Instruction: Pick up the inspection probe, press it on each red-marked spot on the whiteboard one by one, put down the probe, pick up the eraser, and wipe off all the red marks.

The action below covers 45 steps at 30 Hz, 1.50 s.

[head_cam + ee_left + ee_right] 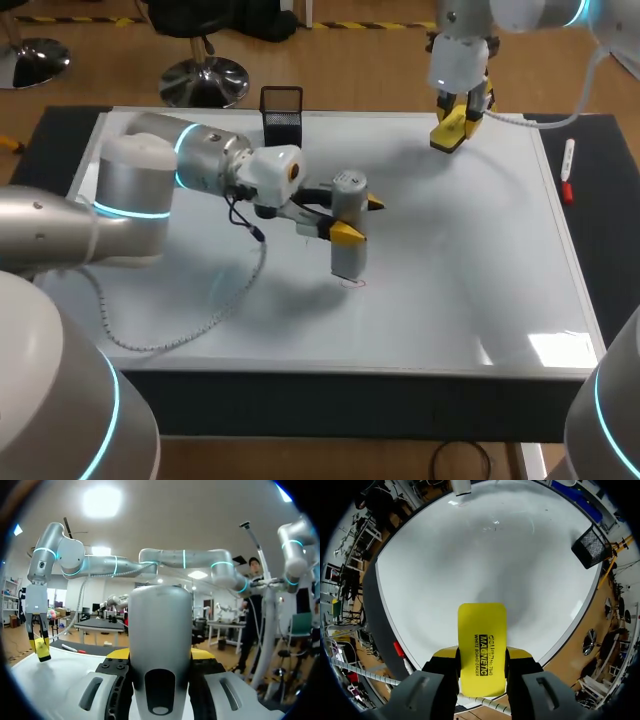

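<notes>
The inspection probe (349, 225), a grey cylinder, is held upright above the whiteboard (460, 260). My left gripper (358, 218) is shut on it from both sides. The probe's lower end hovers above the board, over a faint red mark (355, 283). In the left wrist view the probe (161, 630) fills the space between the fingers (202, 653). My right gripper (455, 130) hangs above the board's far right part, shut on the yellow eraser (450, 125). In the right wrist view the eraser (481, 645) sticks out between the fingers, well above the board (485, 550).
A black mesh holder (281, 113) stands at the board's far edge, behind my left gripper. A red-capped marker (567, 170) lies on the dark mat just off the board's right edge. The left arm's cable (215, 310) trails over the board's left part.
</notes>
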{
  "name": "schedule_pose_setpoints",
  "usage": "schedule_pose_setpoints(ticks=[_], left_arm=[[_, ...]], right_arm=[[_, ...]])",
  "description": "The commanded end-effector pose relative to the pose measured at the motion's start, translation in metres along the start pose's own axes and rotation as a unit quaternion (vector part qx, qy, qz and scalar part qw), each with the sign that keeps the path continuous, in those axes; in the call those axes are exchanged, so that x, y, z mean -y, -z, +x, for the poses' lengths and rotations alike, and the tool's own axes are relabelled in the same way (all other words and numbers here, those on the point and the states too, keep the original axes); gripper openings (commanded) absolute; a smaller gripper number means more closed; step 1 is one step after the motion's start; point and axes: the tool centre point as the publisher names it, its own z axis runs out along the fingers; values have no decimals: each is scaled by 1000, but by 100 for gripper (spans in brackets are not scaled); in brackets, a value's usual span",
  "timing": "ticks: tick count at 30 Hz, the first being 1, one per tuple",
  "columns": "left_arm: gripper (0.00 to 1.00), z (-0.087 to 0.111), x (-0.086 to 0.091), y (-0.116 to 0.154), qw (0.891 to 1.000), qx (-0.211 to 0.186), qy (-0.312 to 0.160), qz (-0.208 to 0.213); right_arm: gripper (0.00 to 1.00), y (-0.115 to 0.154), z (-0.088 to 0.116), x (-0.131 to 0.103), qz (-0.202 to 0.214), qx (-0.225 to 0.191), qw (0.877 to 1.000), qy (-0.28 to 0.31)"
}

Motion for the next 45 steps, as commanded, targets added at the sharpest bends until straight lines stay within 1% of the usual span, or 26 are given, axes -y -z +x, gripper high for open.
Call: schedule_pose_setpoints(ticks=[1, 5, 13, 23, 28, 40, 42, 45], left_arm=[[0, -11, -12, -4, 1000, -10, 2, 0], [0, -15, -20, -4, 1000, -10, 9, 2], [0, -14, -31, -3, 1000, -15, 5, 2], [0, -13, -39, 0, 1000, -17, 6, -1], [0, -12, -41, 2, 1000, -16, 6, -2], [0, -10, -36, 4, 1000, -14, 3, -3], [0, -9, -29, 6, 1000, -10, -3, 2], [0, -9, -12, 10, 1000, 1, -15, 6]], right_arm=[[0, 2, 1, 0, 1, -1, 1000, 1], [0, 2, 1, 0, 1, -1, 1000, 1], [0, 2, 1, 0, 1, -1, 1000, 1], [0, 2, 1, 0, 1, -1, 1000, 1], [0, 2, 1, 0, 1, -1, 1000, 1], [0, 2, 1, 0, 1, -1, 1000, 1], [0, 2, 1, 0, 1, -1, 1000, 1], [0, 2, 1, 0, 1, -1, 1000, 1]])
